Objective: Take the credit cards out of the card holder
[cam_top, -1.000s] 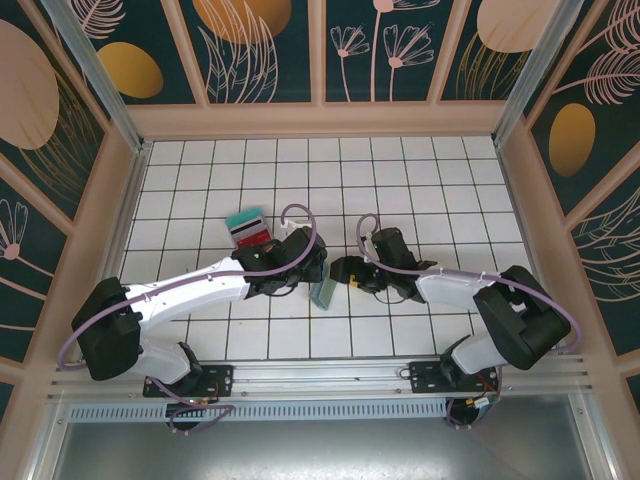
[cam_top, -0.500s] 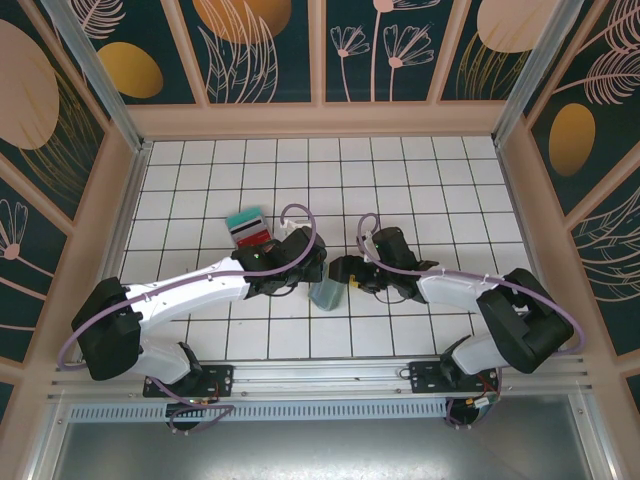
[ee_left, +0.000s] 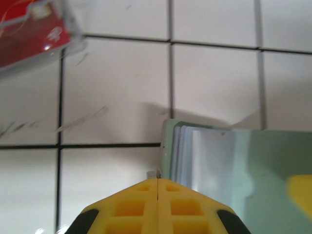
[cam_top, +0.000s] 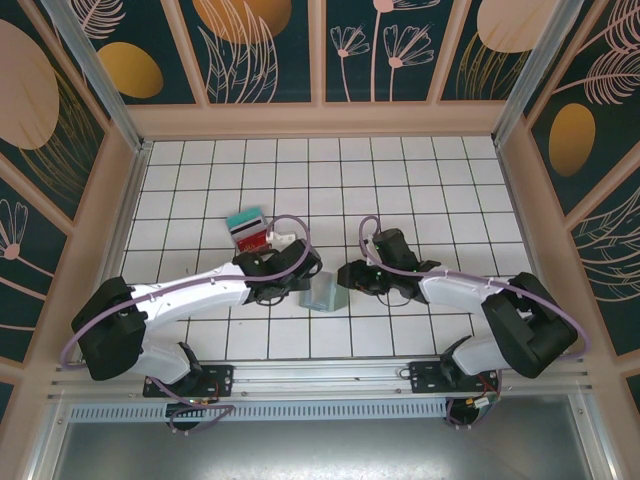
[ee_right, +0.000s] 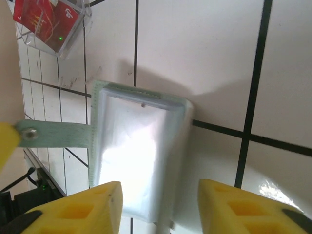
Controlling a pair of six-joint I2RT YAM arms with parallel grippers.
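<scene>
Between open jaws of right gripper [ee_right: 158, 195] sits card holder [ee_right: 139, 146], long axis along them; left gripper [ee_left: 157, 187] jaws closed, apparently pinching its strap [ee_right: 58, 133].

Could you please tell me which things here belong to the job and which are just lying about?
Job: grey-green soft card holder; teal plastic card; red plastic card; pale card inside holder.
Not job: white tiled table; patterned wall panels.

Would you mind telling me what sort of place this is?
Probably a purpose-built robot test booth: a white gridded tabletop, walled in by wood-framed panels printed with leaves, with the left arm and right arm bolted to a metal rail at the near edge.
</scene>
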